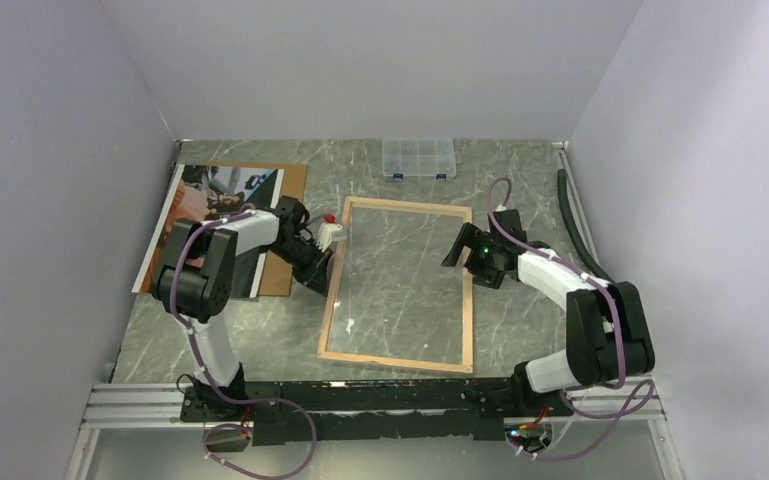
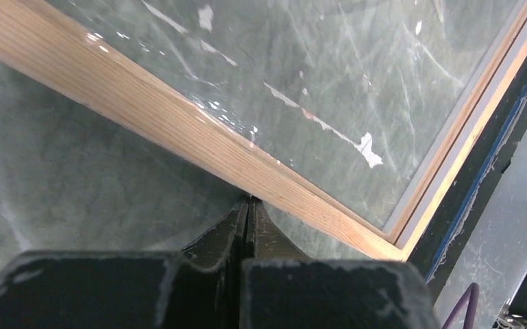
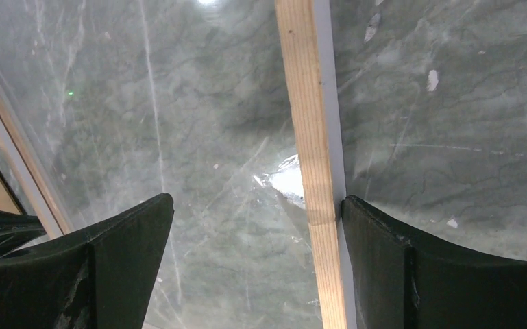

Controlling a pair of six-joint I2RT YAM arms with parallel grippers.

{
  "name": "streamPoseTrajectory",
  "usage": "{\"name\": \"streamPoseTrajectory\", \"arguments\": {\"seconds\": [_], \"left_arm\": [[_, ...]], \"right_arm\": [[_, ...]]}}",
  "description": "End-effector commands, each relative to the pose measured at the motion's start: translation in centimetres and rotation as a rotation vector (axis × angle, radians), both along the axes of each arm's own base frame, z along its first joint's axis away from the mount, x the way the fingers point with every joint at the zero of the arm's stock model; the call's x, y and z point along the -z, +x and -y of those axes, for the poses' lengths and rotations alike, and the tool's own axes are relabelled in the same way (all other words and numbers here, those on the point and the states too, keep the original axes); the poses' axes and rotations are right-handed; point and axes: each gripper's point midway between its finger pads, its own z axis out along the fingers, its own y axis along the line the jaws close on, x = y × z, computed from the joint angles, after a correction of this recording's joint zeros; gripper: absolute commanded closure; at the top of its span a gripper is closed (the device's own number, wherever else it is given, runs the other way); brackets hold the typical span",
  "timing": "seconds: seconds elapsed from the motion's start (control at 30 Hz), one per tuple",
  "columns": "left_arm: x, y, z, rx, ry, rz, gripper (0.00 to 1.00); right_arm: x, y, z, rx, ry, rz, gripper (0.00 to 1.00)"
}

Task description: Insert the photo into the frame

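At far left the photo [image 1: 222, 190] lay flat on a brown backing board [image 1: 295, 180], partly covered by the left arm and apart from the frame [image 1: 397, 361]. The left gripper [image 2: 248, 205] was pressed together with nothing between its fingers, its tips set at the outer edge of the frame's left rail. The frame lay flat mid-table, light-wood back uppermost, the marbled table showing through its clear pane; nothing had yet been laid in it. On the right, the right gripper [image 3: 257, 200] was spread wide astride the right rail, one finger touching the rail's outer edge and the other over the pane. Nothing was pinched.

The step in hand was judged to be the squaring of the frame before the print is fetched. It would be done well if the rails were nudged gently and the pane left untouched. The photo would then be taken by its white margin — without the board being dragged along — and lowered face down, corners matched to the recess.
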Motion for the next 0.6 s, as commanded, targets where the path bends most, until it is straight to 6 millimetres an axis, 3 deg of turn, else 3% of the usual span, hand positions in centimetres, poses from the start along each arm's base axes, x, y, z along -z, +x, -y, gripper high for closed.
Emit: {"name": "streamPoseTrajectory", "arguments": {"seconds": [0.0,0.23,0.37,0.43,0.5,0.57], "left_arm": [[0.5,3.2,1.4,-0.012,0.021,0.064,0.97],[-0.5,6.6,2.3,-0.043,0.023,0.107,0.97],[-2.1,8.1,2.0,-0.057,0.037,0.1,0.97],[-4.0,9.0,0.8,-0.087,0.048,0.084,0.96],[-6.7,10.8,-1.3,-0.14,0.063,0.093,0.9],[-9.1,12.5,-4.8,-0.207,0.089,0.119,0.79]], "right_arm": [[-1.8,2.6,-1.6,-0.006,0.102,0.058,0.04],[-3.1,4.7,-0.3,0.06,0.083,0.086,0.04],[-5.2,5.8,2.2,0.164,-0.016,0.152,0.04],[-7.1,6.1,2.6,0.181,-0.047,0.219,0.01],[-8.9,6.4,1.6,0.157,-0.086,0.275,0.0],[-9.8,6.4,-1.2,0.088,-0.11,0.295,0.0]]}}
